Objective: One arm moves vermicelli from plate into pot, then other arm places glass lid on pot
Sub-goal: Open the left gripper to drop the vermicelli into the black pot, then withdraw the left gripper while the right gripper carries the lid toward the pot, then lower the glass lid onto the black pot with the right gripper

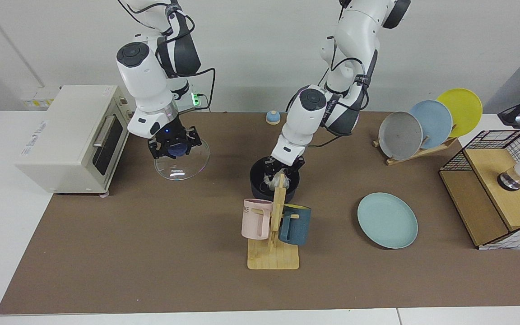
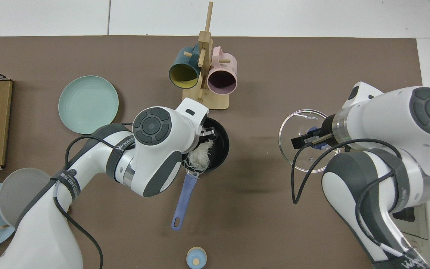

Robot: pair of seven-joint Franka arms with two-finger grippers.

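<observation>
The black pot (image 1: 257, 181) (image 2: 221, 144) stands mid-table, its blue-violet handle (image 2: 183, 198) pointing toward the robots. My left gripper (image 1: 279, 173) (image 2: 206, 135) reaches down inside the pot, opening on a whitish nest of vermicelli (image 2: 199, 155) that droops onto the pot's near rim. The mug stand's post partly hides it in the facing view. The pale teal plate (image 1: 387, 220) (image 2: 88, 104) lies bare beside the pot. My right gripper (image 1: 174, 146) (image 2: 314, 134), showing a blue light, is shut on the blue knob of the glass lid (image 1: 183, 164) (image 2: 304, 157), which hangs tilted above the mat.
A wooden mug stand (image 1: 272, 257) with a pink and a dark teal mug stands just in front of the pot. A toaster oven (image 1: 70, 135) sits beside the lid. A rack of grey, blue and yellow plates (image 1: 422, 124) and a wire basket (image 1: 494, 189) occupy the other end.
</observation>
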